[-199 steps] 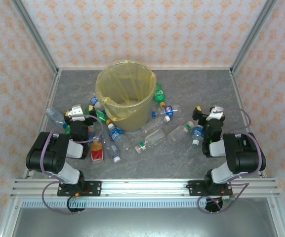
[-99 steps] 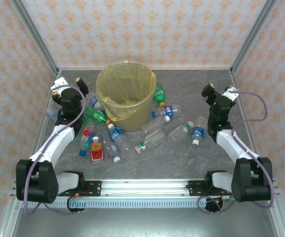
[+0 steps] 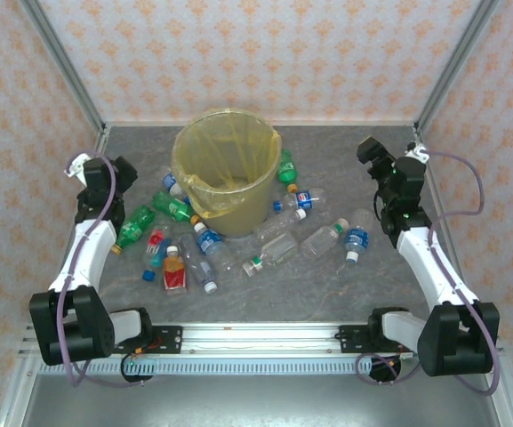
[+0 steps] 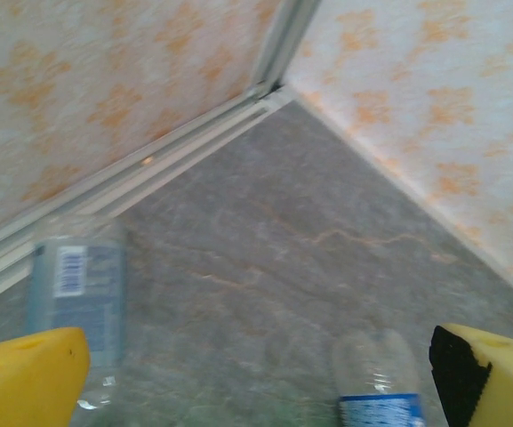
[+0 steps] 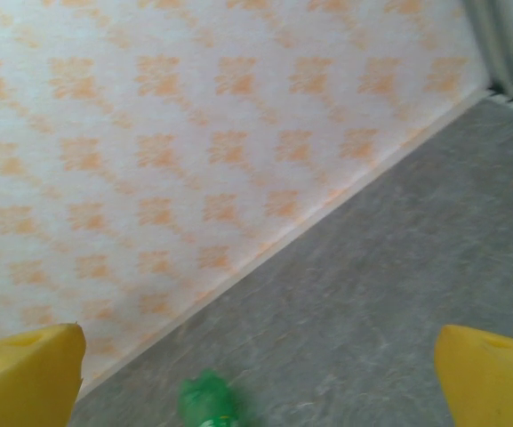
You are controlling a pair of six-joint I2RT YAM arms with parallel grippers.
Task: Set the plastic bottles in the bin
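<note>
The bin (image 3: 188, 148), a round bucket lined with a yellow bag, stands at the back middle of the table. Plastic bottles lie around its front: a green one (image 3: 134, 228), a red-labelled one (image 3: 174, 270), clear blue-labelled ones (image 3: 356, 238) and others. My left gripper (image 3: 100, 169) is raised by the left wall, open, holding nothing. In the left wrist view its gripper (image 4: 260, 382) spans a clear bottle (image 4: 78, 285) and a blue-labelled bottle (image 4: 380, 387) below. My right gripper (image 3: 389, 156) is up at the right, open and empty; in its own view, the right gripper (image 5: 256, 382) points toward the back wall, with a green bottle (image 5: 207, 405) farther off at the bottom.
Patterned walls with metal corner posts (image 3: 65, 80) close in the grey table (image 3: 327, 294) on three sides. Both arm bases sit on the rail (image 3: 256, 336) at the near edge. Bare table lies in front of the bottles.
Both arms have unfolded from near their bases and reached up and outward, the left toward the left wall, the right toward the right wall. Both grippers stayed open. The bottles have not moved.
</note>
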